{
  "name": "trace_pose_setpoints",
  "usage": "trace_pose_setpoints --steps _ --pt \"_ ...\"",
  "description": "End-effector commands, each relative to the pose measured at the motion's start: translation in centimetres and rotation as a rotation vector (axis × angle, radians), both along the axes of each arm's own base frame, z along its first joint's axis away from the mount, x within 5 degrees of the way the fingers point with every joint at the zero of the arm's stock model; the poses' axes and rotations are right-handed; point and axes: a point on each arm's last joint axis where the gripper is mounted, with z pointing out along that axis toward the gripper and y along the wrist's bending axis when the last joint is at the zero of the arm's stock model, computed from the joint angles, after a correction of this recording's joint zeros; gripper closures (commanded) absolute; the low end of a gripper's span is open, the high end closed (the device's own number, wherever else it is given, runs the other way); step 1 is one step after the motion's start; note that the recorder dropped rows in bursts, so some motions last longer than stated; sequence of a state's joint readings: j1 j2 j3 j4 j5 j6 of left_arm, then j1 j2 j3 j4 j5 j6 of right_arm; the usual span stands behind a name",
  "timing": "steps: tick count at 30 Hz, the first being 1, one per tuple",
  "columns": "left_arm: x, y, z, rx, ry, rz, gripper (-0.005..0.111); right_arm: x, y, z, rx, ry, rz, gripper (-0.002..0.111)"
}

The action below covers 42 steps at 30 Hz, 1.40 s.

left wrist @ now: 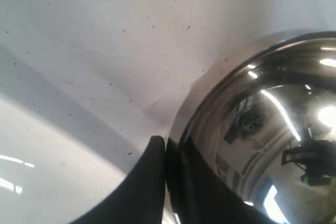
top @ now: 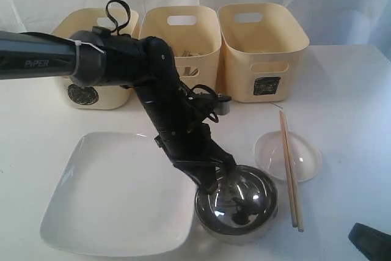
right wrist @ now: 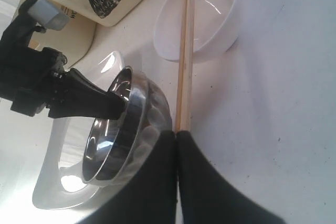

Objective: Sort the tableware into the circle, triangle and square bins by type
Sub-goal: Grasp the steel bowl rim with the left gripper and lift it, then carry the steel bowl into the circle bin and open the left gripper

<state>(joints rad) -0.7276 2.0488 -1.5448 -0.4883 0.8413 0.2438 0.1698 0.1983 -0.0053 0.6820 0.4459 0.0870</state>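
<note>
White counter (top: 348,108) is seen; "PiPER" is read on the upper-left arm (top: 36,56). The steel bowl (top: 244,203) is clamped by left fingers (left wrist: 147,187); right fingers (right wrist: 155,182) are pressed together.

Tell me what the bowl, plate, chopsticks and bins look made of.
The bowl looks polished steel: mirror reflections. The plate, white and glossy, is likely glazed ceramic, possibly melamine. The chopsticks seem wood or bamboo: matte tan. The bins look plastic: matte cream, moulded handle slots.

Upright steel bowl (top: 237,203) beside plate (top: 116,194); chopsticks (top: 290,169) across white dish (top: 272,151).
</note>
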Motion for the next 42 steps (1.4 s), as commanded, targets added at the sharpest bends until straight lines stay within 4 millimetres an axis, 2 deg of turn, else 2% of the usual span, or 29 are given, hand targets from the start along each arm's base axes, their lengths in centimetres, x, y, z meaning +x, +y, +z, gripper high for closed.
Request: trace_pose_setpoints --steps 1,4,12,20,24,29,38,42 --pt "-0.6 0.0 1.0 -0.022 0.0 -0.029 0.107 0.0 0.0 -0.1 -0.004 -0.006 0.001 0.108" --pt "-0.3 0.2 2.3 -0.043 -0.062 -0.019 0.107 0.0 0.0 -0.1 -0.004 -0.006 0.001 0.108" --pt "0.9 1.8 7.2 -0.036 -0.413 0.02 0.107 0.0 0.0 -0.1 -0.004 -0.006 0.001 0.108" --pt "3.8 6.4 10.7 0.265 -0.808 0.294 0.107 0.0 0.0 -0.1 -0.004 -0.006 0.001 0.108" --pt "5.7 9.1 12.2 0.337 -0.943 0.481 0.107 0.0 0.0 -0.1 -0.004 -0.006 0.001 0.108" --pt "7.6 12.1 13.3 0.311 -0.988 0.616 0.107 0.0 0.0 -0.1 -0.004 -0.006 0.001 0.108" --pt "11.1 17.9 14.2 0.167 -1.016 0.868 0.107 0.0 0.0 -0.1 -0.004 -0.006 0.001 0.108" --pt "12.1 20.0 14.5 0.11 -1.013 0.962 0.107 0.0 0.0 -0.1 -0.004 -0.006 0.001 0.108"
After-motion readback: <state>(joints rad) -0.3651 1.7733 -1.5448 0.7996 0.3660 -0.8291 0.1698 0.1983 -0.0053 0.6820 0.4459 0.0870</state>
